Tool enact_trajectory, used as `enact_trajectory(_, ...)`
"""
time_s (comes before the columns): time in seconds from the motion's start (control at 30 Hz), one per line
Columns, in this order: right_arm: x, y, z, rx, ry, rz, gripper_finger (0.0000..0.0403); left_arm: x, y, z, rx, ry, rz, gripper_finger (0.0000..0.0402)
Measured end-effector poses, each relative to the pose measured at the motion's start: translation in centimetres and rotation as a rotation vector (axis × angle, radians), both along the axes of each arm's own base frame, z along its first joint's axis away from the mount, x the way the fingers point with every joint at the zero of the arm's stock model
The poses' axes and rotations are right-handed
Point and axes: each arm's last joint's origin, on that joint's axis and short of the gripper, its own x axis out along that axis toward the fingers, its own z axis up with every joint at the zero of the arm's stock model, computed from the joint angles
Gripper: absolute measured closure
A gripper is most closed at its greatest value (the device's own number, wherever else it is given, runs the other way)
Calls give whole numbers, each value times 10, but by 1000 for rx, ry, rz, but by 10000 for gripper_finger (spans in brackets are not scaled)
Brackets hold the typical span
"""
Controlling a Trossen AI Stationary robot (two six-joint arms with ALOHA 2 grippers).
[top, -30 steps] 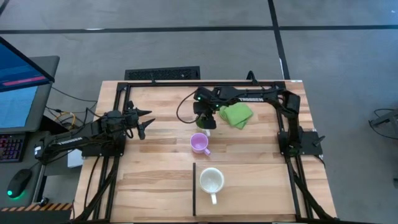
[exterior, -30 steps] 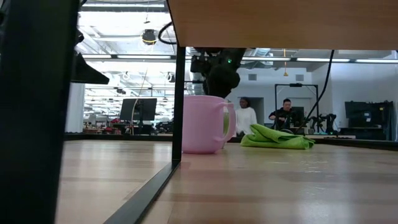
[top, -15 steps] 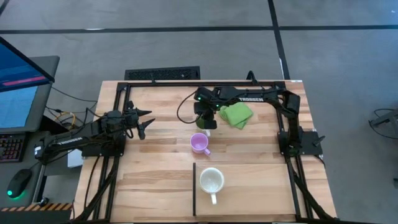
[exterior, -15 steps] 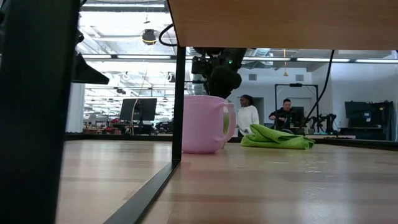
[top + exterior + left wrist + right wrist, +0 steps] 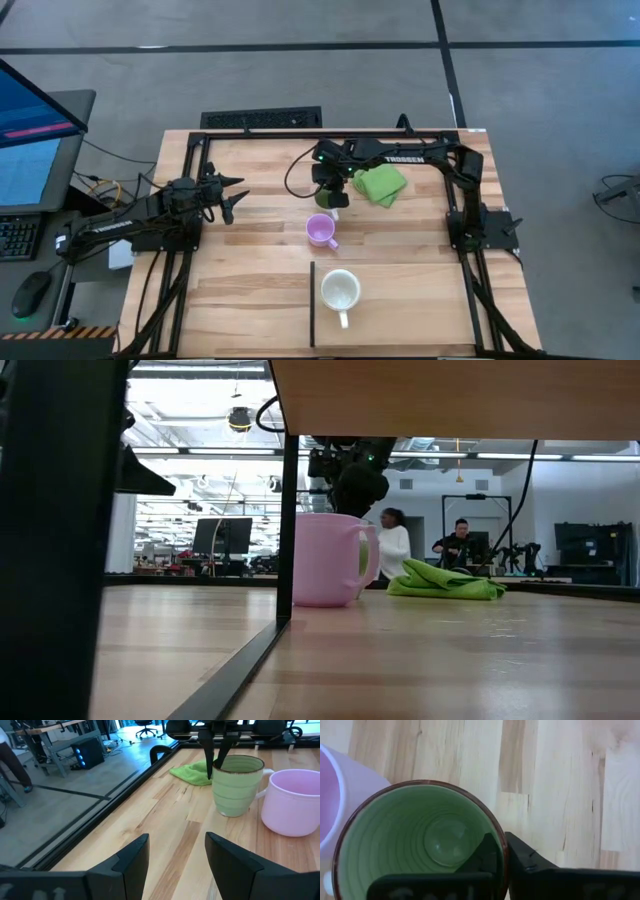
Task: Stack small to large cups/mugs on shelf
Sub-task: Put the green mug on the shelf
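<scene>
Now right claw (image 5: 502, 851) clenched on green mug (image 5: 237, 785) rim, purple mug (image 5: 295, 800) just beside; left claw (image 5: 175, 862) released.

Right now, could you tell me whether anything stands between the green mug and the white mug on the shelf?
Yes. The right gripper is shut on the green mug's rim, and the purple mug stands right beside it, on the line toward the white mug. The green cloth lies on the far side, out of the way.
</scene>
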Motion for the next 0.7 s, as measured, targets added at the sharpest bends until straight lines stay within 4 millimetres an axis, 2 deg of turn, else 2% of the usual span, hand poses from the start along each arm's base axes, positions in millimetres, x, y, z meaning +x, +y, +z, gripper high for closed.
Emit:
enact_trajectory(0.2,-4,1,4,4,20,-31,376,0,0,0,0,0,0,216)
enact_trajectory(0.3,-9,2,12,7,29,-53,377,0,0,0,0,1,-1,216)
enact_trajectory(0.53,-29,6,50,-13,-1,-148,377,0,0,0,-1,3,-1,216)
enact_trajectory(0.7,-58,14,91,-41,-28,-233,377,0,0,-1,-3,7,0,216)
